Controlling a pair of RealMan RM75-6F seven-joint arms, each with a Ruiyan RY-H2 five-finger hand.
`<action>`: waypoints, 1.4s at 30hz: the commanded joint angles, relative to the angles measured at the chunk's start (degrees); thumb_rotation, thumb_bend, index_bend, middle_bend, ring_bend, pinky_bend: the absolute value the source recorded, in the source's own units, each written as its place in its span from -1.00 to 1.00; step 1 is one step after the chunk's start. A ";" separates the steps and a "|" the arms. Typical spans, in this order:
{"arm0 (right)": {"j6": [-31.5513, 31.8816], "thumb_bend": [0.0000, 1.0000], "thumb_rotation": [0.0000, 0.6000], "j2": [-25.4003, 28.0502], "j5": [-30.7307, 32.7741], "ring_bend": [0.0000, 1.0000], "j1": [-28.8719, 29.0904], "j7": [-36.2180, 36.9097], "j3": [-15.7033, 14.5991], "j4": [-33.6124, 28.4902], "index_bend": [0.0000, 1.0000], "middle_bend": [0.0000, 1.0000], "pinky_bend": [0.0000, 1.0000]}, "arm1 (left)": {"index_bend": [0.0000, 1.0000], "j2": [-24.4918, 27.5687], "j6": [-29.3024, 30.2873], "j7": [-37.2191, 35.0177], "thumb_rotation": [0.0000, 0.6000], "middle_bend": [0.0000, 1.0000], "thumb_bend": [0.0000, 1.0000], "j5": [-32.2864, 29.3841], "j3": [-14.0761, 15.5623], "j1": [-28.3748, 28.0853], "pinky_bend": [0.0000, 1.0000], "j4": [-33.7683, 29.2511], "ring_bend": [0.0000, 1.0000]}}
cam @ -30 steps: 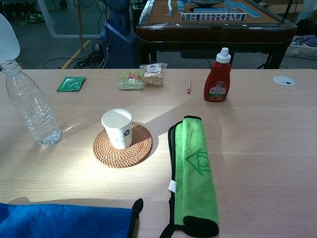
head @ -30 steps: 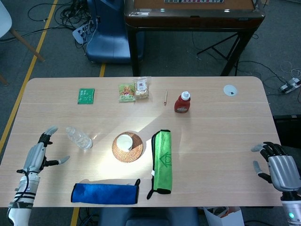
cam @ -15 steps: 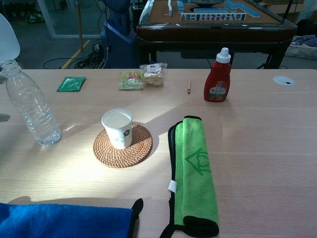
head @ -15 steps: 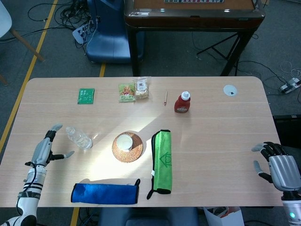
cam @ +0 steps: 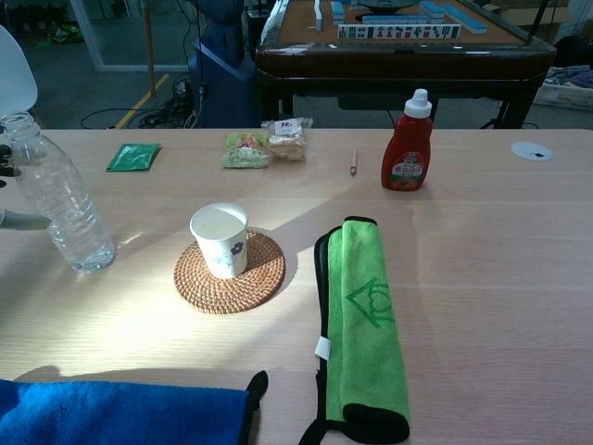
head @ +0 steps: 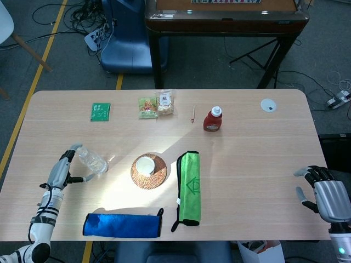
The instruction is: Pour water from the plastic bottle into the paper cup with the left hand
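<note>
A clear plastic bottle (head: pixel 91 161) (cam: pixel 57 198) stands upright and uncapped at the table's left. My left hand (head: pixel 64 169) is just left of it with its fingers spread around the bottle, a fingertip (cam: pixel 20 220) showing at the bottle's side; contact is unclear. A white paper cup (head: pixel 145 165) (cam: pixel 220 239) stands on a round woven coaster (head: pixel 149 171) (cam: pixel 230 272) right of the bottle. My right hand (head: pixel 323 195) hangs open off the table's right edge, holding nothing.
A folded green cloth (head: pixel 189 187) (cam: pixel 363 317) lies right of the coaster and a blue cloth (head: pixel 122 225) (cam: pixel 120 414) at the front edge. At the back are a red sauce bottle (head: pixel 213 119) (cam: pixel 407 143), snack packets (head: pixel 156 105), a green sachet (head: pixel 100 112) and a pencil (head: pixel 193 113).
My left hand has moved right, from well left of the bottle to right beside it, with fingers now reaching around the bottle. The right hand has not moved.
</note>
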 commanded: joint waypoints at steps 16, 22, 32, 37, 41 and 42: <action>0.28 -0.11 1.00 0.52 -0.03 -0.50 -0.21 0.75 0.18 -0.17 -0.22 -0.27 -0.49 | -1.00 -4.21 -1.88 1.19 1.00 -1.00 -0.90 -3.77 -0.99 -2.68 -0.96 3.31 -1.00; 0.43 -0.11 1.00 0.77 -0.11 -0.50 -0.31 1.22 0.21 -0.22 -0.22 -0.27 -0.49 | -1.00 -5.40 -1.66 1.56 1.00 -1.00 -0.91 -4.86 -1.60 -3.25 -0.91 3.68 -1.00; 0.45 -0.11 1.00 1.00 -0.01 -0.49 -0.36 1.77 0.33 -0.17 -0.22 -0.26 -0.49 | -1.00 -7.28 -0.78 5.38 1.00 -1.00 -0.90 -8.04 -2.36 -4.58 -0.86 4.58 -1.00; 0.22 -0.11 1.00 0.97 0.08 -0.48 -0.30 1.78 0.33 -0.13 -0.22 -0.25 -0.48 | -0.98 -8.21 -0.83 6.42 1.00 -1.00 -0.90 -9.84 -2.80 -5.06 -0.84 5.40 -0.98; 0.25 -0.11 1.00 1.00 0.13 -0.47 -0.32 1.84 0.37 -0.13 -0.22 -0.25 -0.49 | -0.83 -8.76 -1.10 6.06 1.00 -0.93 -0.91 -10.70 -3.19 -5.15 -0.83 5.76 -0.89; 0.26 -0.11 1.00 1.00 0.13 -0.47 -0.33 1.84 0.39 -0.14 -0.22 -0.24 -0.49 | -0.78 -8.83 -1.15 5.96 1.00 -0.89 -0.91 -10.85 -3.26 -5.14 -0.83 5.84 -0.86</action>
